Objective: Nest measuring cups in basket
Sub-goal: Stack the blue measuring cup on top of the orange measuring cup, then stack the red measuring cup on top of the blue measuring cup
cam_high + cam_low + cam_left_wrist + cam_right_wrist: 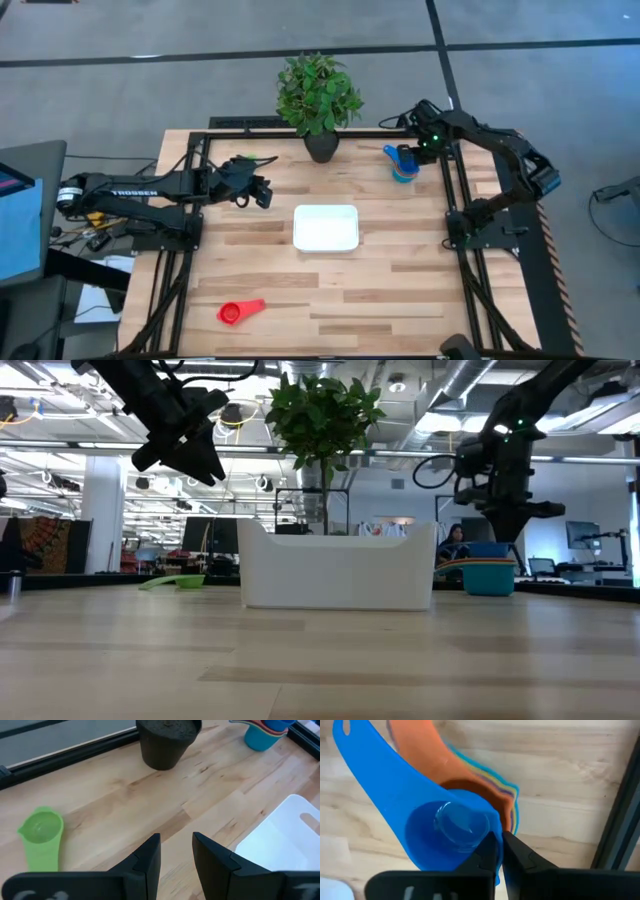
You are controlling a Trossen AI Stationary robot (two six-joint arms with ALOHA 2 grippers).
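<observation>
A nested stack of measuring cups point(402, 172) stands on the table at the far right, with a light blue cup point(490, 578) outermost. A blue cup point(452, 827) sits on top of the stack. My right gripper point(500, 847) is over it, pointing down and shut on its rim. A green cup point(41, 836) stands on the table at the far left. A red cup point(240, 311) lies near the front left. The white basket point(326, 228) is at the table's middle. My left gripper point(176, 855) hangs open above the table, between the green cup and the basket. My right gripper pinches the blue cup's wall at the rim point(493, 831), on the side away from its long handle point(365, 765). One finger is inside the bowl and one outside. The fingers come from above, pointing down. The cup sits upright, nested in the orange cup point(470, 787).
A dark plant pot point(321, 146) with a leafy plant stands at the far edge, between the green cup and the stack. Black frame rails point(455, 200) run along the table's right side, close to the stack. Bare wood lies around the basket.
</observation>
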